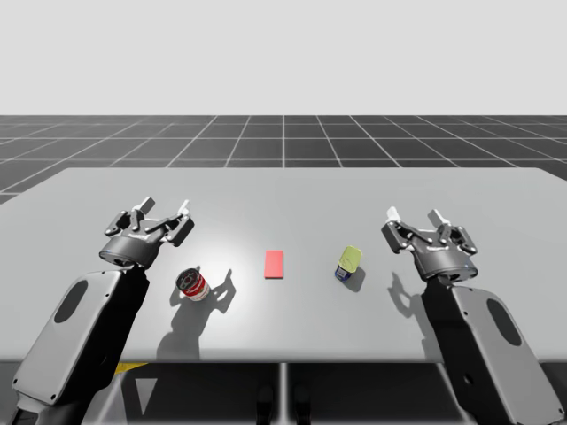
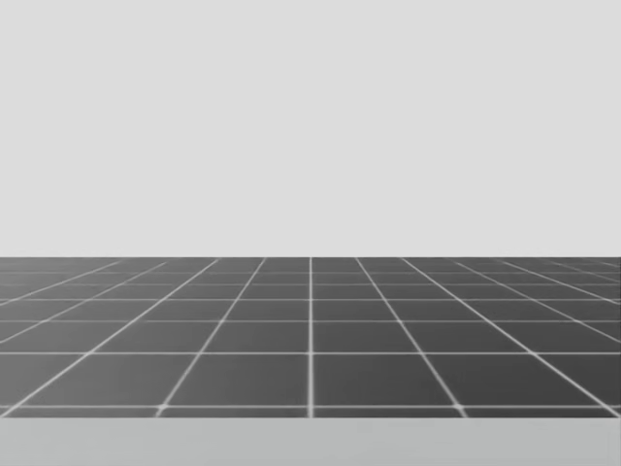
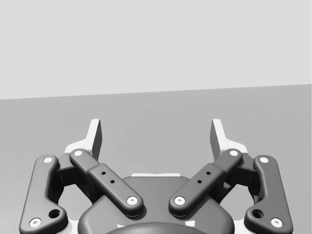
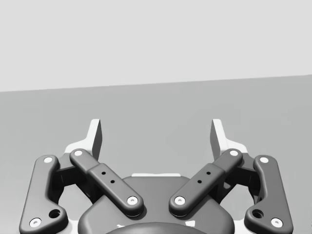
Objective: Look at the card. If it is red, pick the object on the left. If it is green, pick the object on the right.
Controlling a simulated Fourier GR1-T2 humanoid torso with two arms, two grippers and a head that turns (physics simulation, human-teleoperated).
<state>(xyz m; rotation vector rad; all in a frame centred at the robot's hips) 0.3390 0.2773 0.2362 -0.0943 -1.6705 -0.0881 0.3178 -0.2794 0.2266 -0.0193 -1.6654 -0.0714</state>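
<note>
Card shows red, lying flat on the table about midway between the two claws. Left gripper hovers with its fingers spread wide and grey tabletop ahead of them. The red can stands upright just behind those fingertips, off the wrist's inner side, not touching. Right gripper is spread just as wide. The yellow-green can sits near it, inward of it and apart.

Dark grey arms, black-linked left gripper, matching right gripper, white fingertips, silver screws
</note>
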